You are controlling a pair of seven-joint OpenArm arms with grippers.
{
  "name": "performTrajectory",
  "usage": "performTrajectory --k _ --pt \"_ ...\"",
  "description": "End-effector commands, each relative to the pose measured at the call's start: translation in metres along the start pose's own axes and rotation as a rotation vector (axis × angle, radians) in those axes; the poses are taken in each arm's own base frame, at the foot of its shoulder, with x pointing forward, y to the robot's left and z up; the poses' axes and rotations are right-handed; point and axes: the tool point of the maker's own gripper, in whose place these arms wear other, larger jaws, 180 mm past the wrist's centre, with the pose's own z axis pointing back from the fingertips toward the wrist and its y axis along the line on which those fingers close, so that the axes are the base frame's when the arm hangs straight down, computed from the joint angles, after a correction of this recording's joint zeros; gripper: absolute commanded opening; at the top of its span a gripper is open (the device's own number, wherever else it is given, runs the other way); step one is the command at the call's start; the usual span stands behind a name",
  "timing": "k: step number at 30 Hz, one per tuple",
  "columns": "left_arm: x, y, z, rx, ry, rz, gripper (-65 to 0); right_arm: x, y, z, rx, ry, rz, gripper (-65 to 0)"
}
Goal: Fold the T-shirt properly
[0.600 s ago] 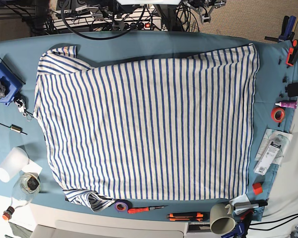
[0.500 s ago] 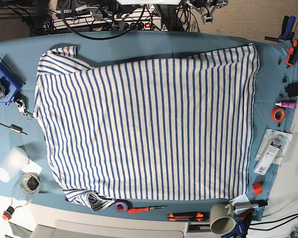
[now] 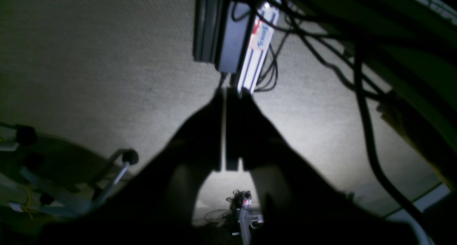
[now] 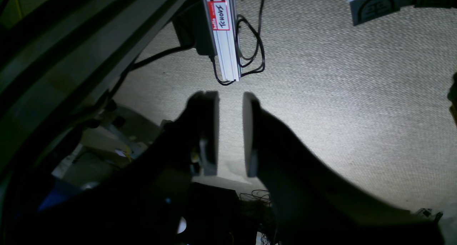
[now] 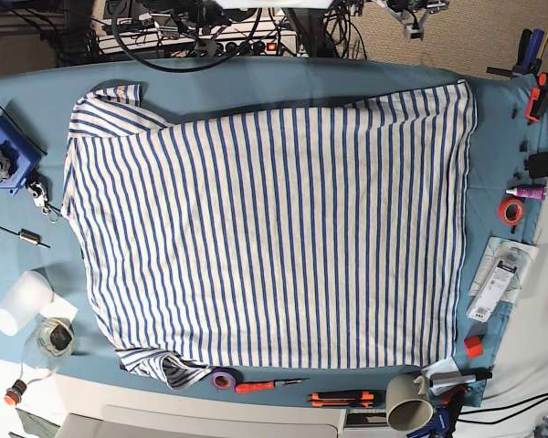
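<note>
The T-shirt (image 5: 274, 237), white with thin blue stripes, lies spread flat across the teal table cloth (image 5: 256, 84). One sleeve is at the far left and another is bunched at the near left corner. Neither wrist view shows the shirt; both look at carpet floor and cables off the table. My left gripper (image 3: 228, 91) is empty, its jaws together with only a hairline gap. My right gripper (image 4: 231, 95) is empty, its jaws a narrow gap apart. Part of the left arm (image 5: 418, 16) shows past the table's far edge at top right.
On the left are a blue block (image 5: 5, 153), an Allen key (image 5: 18, 235), a white cup (image 5: 20, 303) and a glass bottle (image 5: 44, 345). Along the near edge are purple tape (image 5: 223, 379), a screwdriver (image 5: 265, 385) and a mug (image 5: 404, 401). On the right are orange tape (image 5: 511, 211) and a package (image 5: 500, 278).
The left arm part beyond the far edge has shifted to the right. The T-shirt and the tools have not moved.
</note>
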Motion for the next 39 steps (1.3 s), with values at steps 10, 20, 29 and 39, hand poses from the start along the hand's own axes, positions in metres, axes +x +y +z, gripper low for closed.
performTrajectory --k 10,20,29,39 --pt "-0.004 0.003 0.001 -0.006 0.003 -0.003 -65.0 0.002 0.0 0.001 0.006 -0.001 -0.004 -52.5" --pt "-0.004 0.003 0.001 -0.005 0.004 -0.003 -65.0 0.001 0.0 0.001 0.006 -0.001 -0.004 -52.5" --pt "-0.012 0.002 0.004 -0.031 -0.004 0.031 -65.0 -0.002 -0.008 0.006 -0.007 0.041 0.009 -52.5" --pt "-0.014 0.027 0.028 -0.02 -0.116 0.009 -65.0 -0.004 -0.036 0.027 -0.035 -0.04 0.077 -52.5"
